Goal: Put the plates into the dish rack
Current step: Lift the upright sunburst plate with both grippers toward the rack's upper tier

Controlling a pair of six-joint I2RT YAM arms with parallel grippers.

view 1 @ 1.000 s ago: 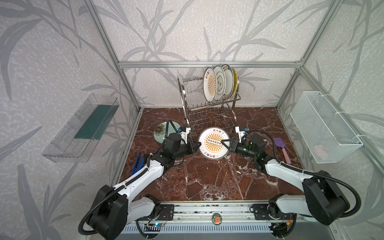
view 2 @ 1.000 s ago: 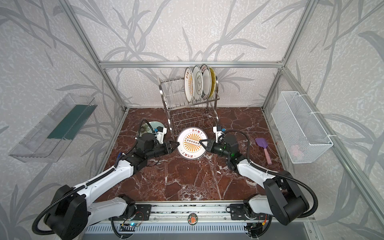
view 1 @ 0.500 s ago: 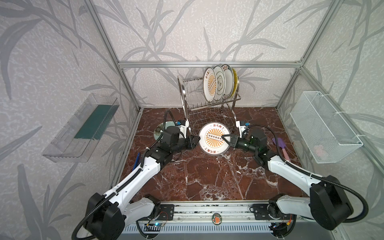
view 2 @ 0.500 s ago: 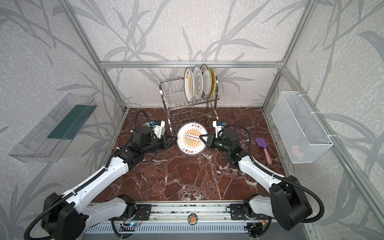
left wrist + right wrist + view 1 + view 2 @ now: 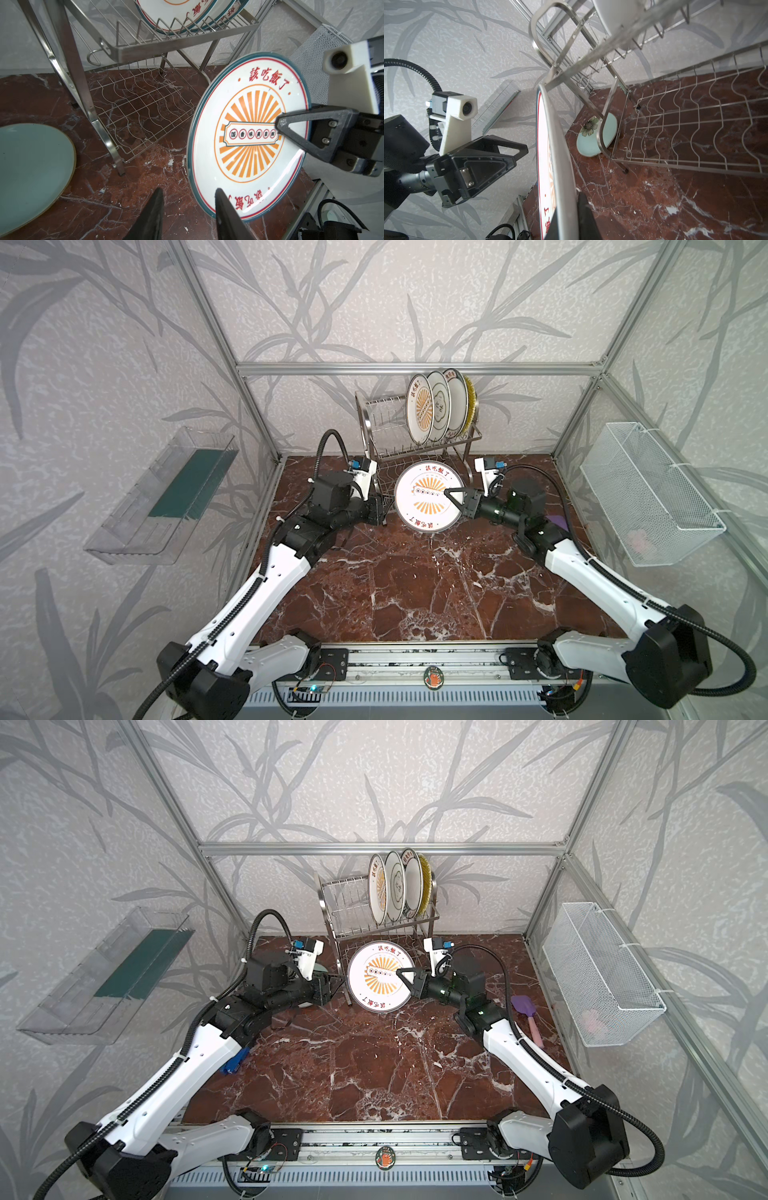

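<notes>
A white plate with an orange sunburst (image 5: 419,506) (image 5: 374,986) stands nearly upright above the marble floor, in front of the dish rack's (image 5: 424,451) (image 5: 384,931) lower tier. My right gripper (image 5: 451,494) (image 5: 402,973) (image 5: 566,216) is shut on its right rim. My left gripper (image 5: 384,511) (image 5: 337,986) (image 5: 188,193) is open beside the plate's left rim, not gripping it. Several plates (image 5: 436,406) stand upright in the rack's top tier. A pale celadon plate (image 5: 31,170) (image 5: 591,143) lies flat on the floor by the rack's left leg.
A white mesh basket (image 5: 648,497) hangs on the right wall and a clear tray (image 5: 166,493) on the left wall. A purple spatula (image 5: 525,1013) lies right of my right arm. A blue object (image 5: 235,1060) shows under my left arm.
My left gripper has opened and let go of the sunburst plate. The right gripper has lifted the plate higher and tipped it more upright.
</notes>
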